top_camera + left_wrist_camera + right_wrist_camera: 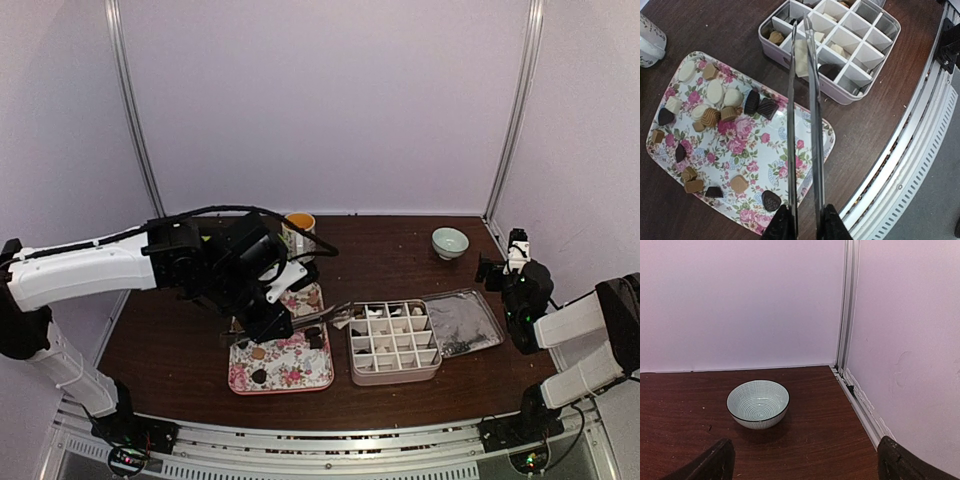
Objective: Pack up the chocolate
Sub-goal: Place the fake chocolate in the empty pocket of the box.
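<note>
Several pieces of chocolate (715,92), white, tan and dark, lie on a floral tray (742,145). A few more sit in cells of the divided box (850,97). My left gripper (805,222) is shut on metal tongs (812,125), whose arms reach over the tray's edge to the box. A white chocolate (801,59) shows between the tong tips in the air just left of the box. In the top view the left gripper (285,318) hovers over the tray (300,378). My right gripper (805,465) stands open and empty at the far right.
A pale green bowl (758,403) stands near the back right corner, in front of the right gripper. The box's lid (465,320) lies right of the box (395,375). A cup (300,224) stands behind the tray. The table's railed front edge (900,165) runs close by.
</note>
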`<act>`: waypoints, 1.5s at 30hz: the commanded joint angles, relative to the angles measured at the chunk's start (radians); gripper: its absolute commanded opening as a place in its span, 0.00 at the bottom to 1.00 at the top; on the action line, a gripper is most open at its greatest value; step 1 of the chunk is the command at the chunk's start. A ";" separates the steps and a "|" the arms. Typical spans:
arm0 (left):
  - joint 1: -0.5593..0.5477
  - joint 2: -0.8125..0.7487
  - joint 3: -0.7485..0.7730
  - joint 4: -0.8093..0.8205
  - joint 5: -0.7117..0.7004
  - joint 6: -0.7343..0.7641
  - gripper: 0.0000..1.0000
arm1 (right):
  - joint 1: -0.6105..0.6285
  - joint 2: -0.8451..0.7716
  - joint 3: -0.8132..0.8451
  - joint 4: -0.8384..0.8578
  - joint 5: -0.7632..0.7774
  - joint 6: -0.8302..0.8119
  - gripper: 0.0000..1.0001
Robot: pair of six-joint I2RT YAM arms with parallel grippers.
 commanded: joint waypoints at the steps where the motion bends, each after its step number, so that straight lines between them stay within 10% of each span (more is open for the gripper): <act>1: -0.047 0.048 0.040 0.146 0.007 -0.029 0.20 | -0.005 0.003 0.013 0.000 0.002 0.000 1.00; 45: -0.141 0.338 0.059 0.454 0.017 -0.090 0.30 | -0.006 0.002 0.013 0.000 0.002 0.001 1.00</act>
